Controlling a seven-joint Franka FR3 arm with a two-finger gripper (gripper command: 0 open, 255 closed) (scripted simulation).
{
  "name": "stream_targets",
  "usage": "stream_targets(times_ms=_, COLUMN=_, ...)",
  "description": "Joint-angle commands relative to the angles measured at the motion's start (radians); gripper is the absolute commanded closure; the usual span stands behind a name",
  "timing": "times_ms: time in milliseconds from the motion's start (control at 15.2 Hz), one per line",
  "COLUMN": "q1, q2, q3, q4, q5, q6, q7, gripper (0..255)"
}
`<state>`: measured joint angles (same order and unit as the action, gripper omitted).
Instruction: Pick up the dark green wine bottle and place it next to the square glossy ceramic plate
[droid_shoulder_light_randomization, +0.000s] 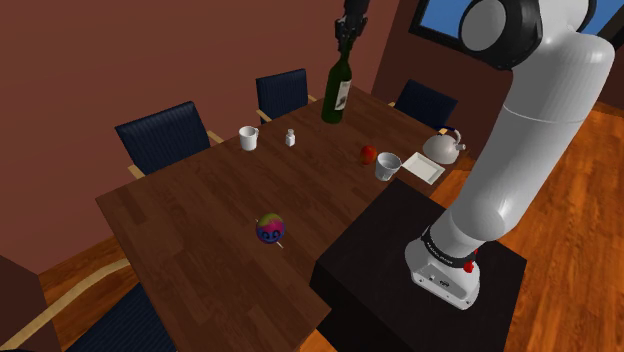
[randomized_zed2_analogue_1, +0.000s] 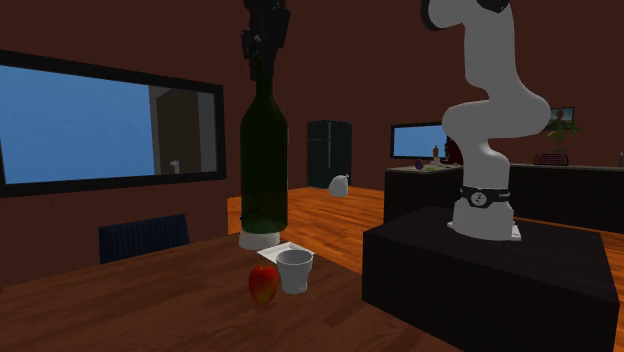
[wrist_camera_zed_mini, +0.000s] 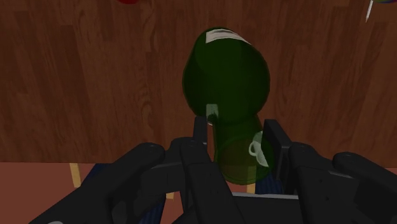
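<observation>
As fingers (wrist_camera_zed_mini: 275, 137) clasp its neck, dark green bottle (droid_shoulder_light_randomization: 338, 92) upright

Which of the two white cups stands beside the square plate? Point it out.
The cup next to the red apple, right by the plate. The other, a handled mug, stands farther off beside the small shaker.

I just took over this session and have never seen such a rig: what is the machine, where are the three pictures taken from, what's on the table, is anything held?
It is one white robot arm on a black box, ending in a black gripper. One camera looks down from beside the box, one sits low near the table, one rides on the hand. The gripper is shut on the neck of a dark green bottle, held upright. On the wooden table: a square white plate, a white cup, a red apple, a kettle.
</observation>
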<state>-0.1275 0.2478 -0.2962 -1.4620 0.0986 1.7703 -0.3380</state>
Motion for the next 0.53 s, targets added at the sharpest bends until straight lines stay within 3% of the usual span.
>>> stream_targets(times_ms=0, q1=-0.002, q2=0.001, q3=-0.001, q4=0.029, q5=0.0, q6=-0.028, q7=-0.001, gripper=255)
stream_targets(times_ms=462, q1=-0.012, q2=0.025, q3=-0.003, q4=0.157, q5=0.007, q6=-0.133, q7=0.0, gripper=255)
